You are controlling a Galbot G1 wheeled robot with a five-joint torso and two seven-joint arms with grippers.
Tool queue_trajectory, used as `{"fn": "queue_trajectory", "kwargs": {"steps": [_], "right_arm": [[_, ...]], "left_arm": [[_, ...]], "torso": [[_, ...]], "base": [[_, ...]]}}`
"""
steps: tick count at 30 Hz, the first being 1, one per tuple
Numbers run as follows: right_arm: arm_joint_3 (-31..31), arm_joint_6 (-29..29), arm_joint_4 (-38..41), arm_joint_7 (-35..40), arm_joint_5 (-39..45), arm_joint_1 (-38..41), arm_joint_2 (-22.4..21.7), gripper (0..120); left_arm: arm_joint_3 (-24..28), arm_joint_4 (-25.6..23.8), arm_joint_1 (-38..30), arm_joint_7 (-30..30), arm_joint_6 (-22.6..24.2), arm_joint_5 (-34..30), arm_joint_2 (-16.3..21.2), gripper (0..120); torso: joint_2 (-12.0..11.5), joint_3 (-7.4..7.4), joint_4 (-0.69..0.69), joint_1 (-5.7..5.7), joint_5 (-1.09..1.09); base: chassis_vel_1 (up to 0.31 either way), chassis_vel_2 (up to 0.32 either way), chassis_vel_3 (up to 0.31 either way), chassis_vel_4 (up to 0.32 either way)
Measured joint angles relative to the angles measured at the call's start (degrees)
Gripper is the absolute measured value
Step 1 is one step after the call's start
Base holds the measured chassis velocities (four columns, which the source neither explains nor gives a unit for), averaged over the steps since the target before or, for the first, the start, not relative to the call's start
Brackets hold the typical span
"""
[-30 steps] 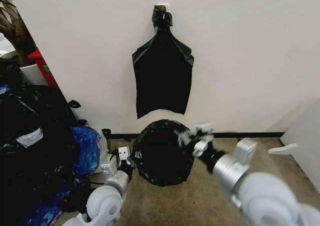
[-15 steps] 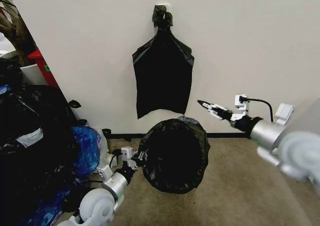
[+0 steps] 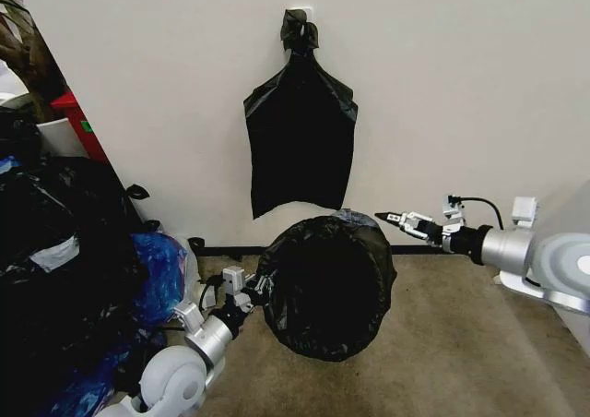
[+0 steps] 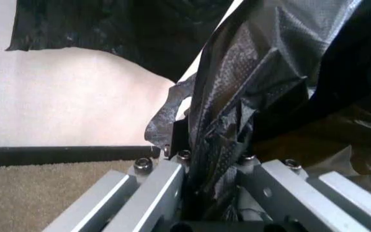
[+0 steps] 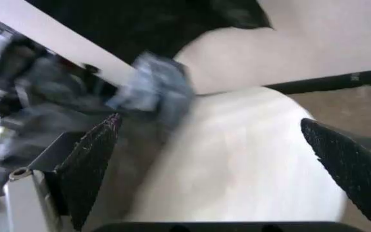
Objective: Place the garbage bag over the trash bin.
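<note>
Garbage bag (image 3: pixel 324 288): thin, glossy, wrinkled black film, mouth stretched into a wide round opening facing the camera, in the lower centre of the head frame, above the tan carpet (image 3: pixel 442 343) and in front of the wall's dark baseboard.

Left pincer (image 3: pixel 247 292) sat at the bag's left edge in the lower left of the head frame, jaws closed on a fold of the film. Left wrist view added detail: the bunched film (image 4: pixel 237 111) ran down between the two metal fingers (image 4: pixel 153 188), its embossed texture visible.

Right pincer (image 3: pixel 395 220) lay at centre right of the head frame, just beside the bag's upper right edge, apart from it, jaws spread wide. Right wrist view showed its two dark textured pads (image 5: pixel 92 159) well apart, with the smooth white wall of the trash bin (image 5: pixel 237 159) between them; the head view showed the bag covering the bin.

Flat black bag with a knotted top (image 3: pixel 300 140) hung on the wall above. Heap of black bags (image 3: pixel 55 251) at frame left.
</note>
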Motion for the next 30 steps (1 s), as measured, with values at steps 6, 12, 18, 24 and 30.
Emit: {"fn": "queue_trajectory", "kwargs": {"steps": [6, 12, 18, 24, 30], "right_arm": [[-3.5, 0.4, -1.5, 0.6, -8.1, 0.7, 1.7, 100], [-4.5, 0.8, -4.2, 0.3, -10.9, 1.3, 1.9, 100], [-4.1, 1.8, -2.6, 0.8, -11.5, 0.2, 2.4, 100], [-3.0, 2.0, 0.4, 2.7, -10.1, 0.3, 1.8, 100], [-2.0, 2.1, 4.0, 5.0, -8.0, 0.8, 0.5, 100]], "left_arm": [[0.0, -1.5, 0.2, -0.3, 0.2, -0.3, 0.3, 1], [0.1, -2.5, 0.4, -0.2, 0.3, -0.7, 0.4, 1], [0.3, -2.8, 0.5, 0.0, 0.4, -1.2, 0.4, 1], [0.1, -1.7, 0.2, 0.0, 0.8, -2.4, 0.3, 1], [0.2, 0.2, -0.1, 0.0, 0.9, -1.4, 0.0, 1]], "torso": [[0.0, 0.0, 0.0, 0.0, 0.01], [0.0, 0.0, -0.01, 0.0, 0.01], [0.0, 0.0, 0.0, 0.0, 0.01], [0.0, 0.0, 0.0, 0.0, 0.01], [0.0, 0.0, -0.01, 0.0, 0.0]], "base": [[0.0, 0.0, 0.0, 0.0], [0.0, 0.0, 0.0, 0.0], [0.0, 0.0, 0.0, 0.0], [0.0, 0.0, 0.0, 0.0], [0.0, 0.0, 0.0, 0.0]]}}
